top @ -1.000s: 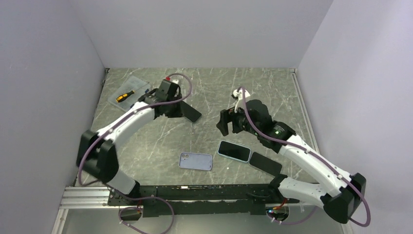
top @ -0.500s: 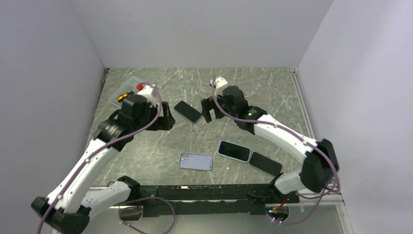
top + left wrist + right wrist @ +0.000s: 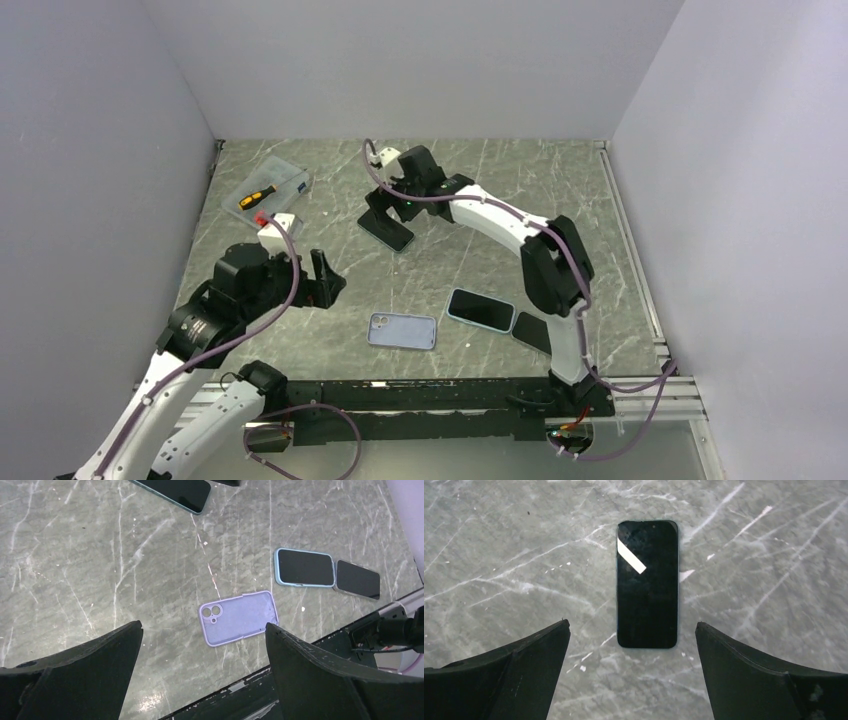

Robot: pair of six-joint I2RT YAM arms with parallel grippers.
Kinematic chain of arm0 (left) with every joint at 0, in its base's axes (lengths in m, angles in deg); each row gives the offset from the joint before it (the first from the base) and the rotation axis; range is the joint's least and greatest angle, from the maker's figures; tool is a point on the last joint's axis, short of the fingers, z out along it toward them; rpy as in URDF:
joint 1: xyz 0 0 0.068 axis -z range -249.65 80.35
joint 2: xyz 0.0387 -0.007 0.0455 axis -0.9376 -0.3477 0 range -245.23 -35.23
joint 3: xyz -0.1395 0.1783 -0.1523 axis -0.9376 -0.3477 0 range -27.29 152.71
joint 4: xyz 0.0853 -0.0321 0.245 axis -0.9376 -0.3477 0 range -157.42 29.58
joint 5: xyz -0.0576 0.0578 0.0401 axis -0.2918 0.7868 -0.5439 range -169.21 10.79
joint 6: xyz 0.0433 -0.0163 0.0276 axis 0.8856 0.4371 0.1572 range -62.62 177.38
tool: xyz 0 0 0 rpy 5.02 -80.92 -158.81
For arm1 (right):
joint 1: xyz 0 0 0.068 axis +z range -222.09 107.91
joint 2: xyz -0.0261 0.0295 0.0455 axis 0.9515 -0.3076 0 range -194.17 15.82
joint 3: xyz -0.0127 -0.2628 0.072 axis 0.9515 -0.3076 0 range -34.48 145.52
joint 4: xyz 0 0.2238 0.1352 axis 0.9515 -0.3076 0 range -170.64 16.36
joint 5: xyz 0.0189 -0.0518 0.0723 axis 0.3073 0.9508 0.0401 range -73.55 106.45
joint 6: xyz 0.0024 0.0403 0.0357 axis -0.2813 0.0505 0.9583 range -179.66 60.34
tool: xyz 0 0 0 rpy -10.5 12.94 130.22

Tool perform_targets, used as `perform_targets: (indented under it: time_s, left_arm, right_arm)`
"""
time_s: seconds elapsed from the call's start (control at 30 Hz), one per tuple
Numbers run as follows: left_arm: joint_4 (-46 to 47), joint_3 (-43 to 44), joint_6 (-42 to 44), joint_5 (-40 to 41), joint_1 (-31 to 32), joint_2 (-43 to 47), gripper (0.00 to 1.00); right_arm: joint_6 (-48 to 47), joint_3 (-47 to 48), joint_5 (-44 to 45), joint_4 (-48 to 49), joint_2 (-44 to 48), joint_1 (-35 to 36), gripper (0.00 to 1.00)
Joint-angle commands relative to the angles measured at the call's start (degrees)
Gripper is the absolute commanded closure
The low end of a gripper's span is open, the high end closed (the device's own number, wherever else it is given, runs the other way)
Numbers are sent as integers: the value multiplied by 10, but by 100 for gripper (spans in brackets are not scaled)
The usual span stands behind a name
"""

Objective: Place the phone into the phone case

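Phone [image 3: 647,584] lies under open right claw [image 3: 377,214]; open left claw [image 3: 325,279] overlooks case [image 3: 238,624], two phones [image 3: 304,567].

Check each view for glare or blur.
Right wrist: a white glare stripe lies across the phone, rest sharp. Left wrist: phone case crisp, no glare on the blue-cased phone or the black phone. Top external: even light, only soft shadows.

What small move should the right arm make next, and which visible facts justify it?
Probably lower the right gripper straight down over the dark phone and close across its width. Its jaws stand open and the phone lies flat, centred between them, untouched. The empty lavender case lies apart, below the open left gripper.
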Motion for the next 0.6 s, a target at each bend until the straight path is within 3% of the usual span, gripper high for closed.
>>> perform_targets:
  time_s: [0.0, 0.23, 0.57]
  left_arm:
    - [22, -18, 16, -38, -1, 28, 1]
    - [40, -67, 19, -44, 0, 59, 1]
    - [55, -80, 24, -60, 0, 81, 1]
  right_arm:
    - [-14, 75, -53, -30, -53, -3, 0]
    - [0, 174, -51, -52, -156, -5, 0]
    - [-4, 232, -31, -52, -230, -4, 0]
